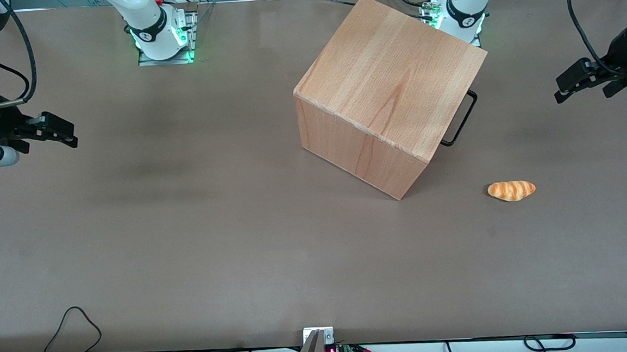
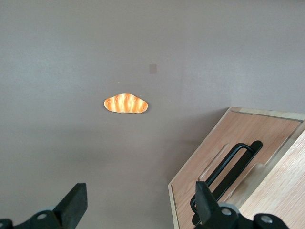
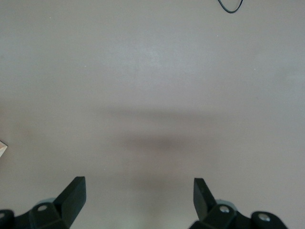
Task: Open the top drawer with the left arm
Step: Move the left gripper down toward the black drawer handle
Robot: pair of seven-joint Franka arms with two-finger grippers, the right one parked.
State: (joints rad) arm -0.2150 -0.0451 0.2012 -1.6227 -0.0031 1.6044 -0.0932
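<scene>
Your top drawer sits flush in the big wooden box, its thin black bar handle sticking out from the face turned toward the working arm's end of the tabletop. The box stands rotated, one bottom corner aimed at the front camera, and it lies closer to the tabletop edge where the arm bases are bolted than to the front camera's edge. Your left arm's hand hangs above the working arm's end of the tabletop, well apart from the handle, with bare brown surface between the two. In the wrist view its fingers are spread wide, nothing between them, and the drawer front and handle show just past one fingertip. A small croissant-shaped bread roll lies on the tabletop nearer the front camera than the handle, apart from the box and out in open surface. The wide stretch of tabletop toward the front camera's edge is plain brown.
</scene>
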